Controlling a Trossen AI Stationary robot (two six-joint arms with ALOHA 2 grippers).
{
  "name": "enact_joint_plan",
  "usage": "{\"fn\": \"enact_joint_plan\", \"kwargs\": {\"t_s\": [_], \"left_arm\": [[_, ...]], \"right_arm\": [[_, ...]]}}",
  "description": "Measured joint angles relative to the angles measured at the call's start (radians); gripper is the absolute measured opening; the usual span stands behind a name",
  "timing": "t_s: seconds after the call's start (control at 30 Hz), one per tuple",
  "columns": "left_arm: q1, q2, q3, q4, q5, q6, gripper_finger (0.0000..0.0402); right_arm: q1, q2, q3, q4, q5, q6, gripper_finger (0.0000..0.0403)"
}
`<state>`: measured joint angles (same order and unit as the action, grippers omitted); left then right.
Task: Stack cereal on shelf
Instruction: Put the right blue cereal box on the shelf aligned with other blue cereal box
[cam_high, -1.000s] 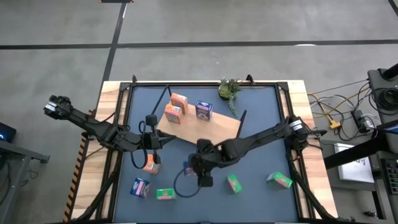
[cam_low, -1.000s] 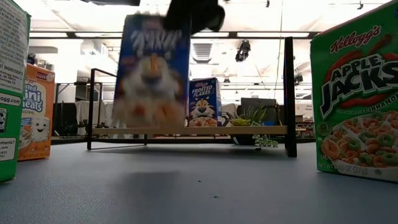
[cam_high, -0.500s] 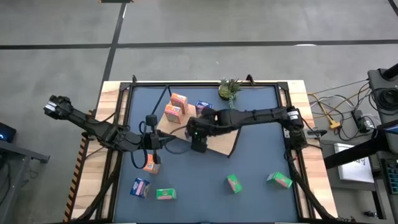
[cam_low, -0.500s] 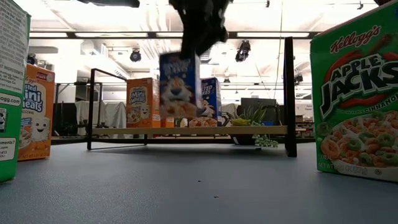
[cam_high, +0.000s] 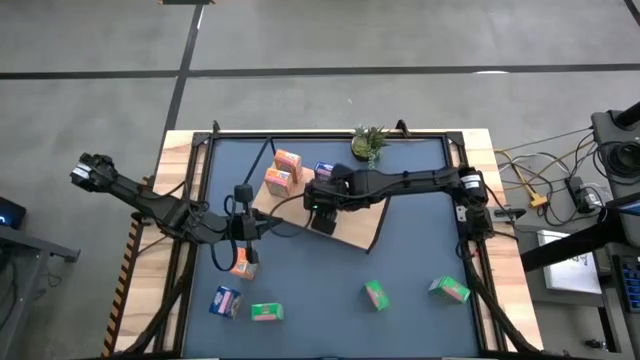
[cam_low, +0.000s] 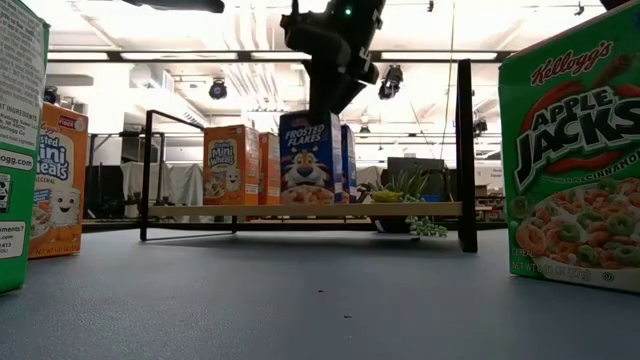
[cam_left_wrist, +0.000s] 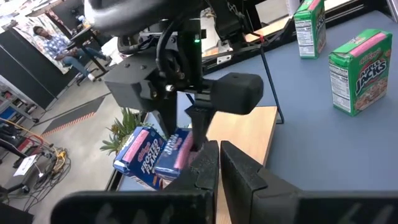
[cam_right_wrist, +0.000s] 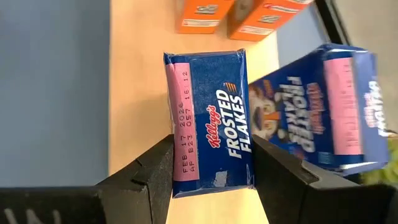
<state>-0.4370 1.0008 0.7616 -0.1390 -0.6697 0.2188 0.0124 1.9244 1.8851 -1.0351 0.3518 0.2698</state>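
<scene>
Blue cereal box (cam_right_wrist: 208, 121) between right jaws

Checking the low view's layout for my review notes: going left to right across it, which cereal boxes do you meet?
White-sided box at the picture's left edge → orange Mini-Wheats box on the table → orange box on the shelf → Frosted Flakes box under the right claw → green Apple Jacks box.
</scene>
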Motion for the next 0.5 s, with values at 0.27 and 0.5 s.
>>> {"fn": "enact_joint_plan", "kwargs": {"t_s": [0.27, 0.5], "left_arm": [[0.000, 0.000, 0.000, 0.000, 0.000, 0.000, 0.0000], [0.000, 0.000, 0.000, 0.000, 0.000, 0.000, 0.0000]], "right_arm": [[-0.008, 0.001, 0.000, 0.001, 0.001, -0.034, 0.0180], [-0.011, 0.001, 0.000, 0.003, 0.000, -0.034, 0.0183]]}}
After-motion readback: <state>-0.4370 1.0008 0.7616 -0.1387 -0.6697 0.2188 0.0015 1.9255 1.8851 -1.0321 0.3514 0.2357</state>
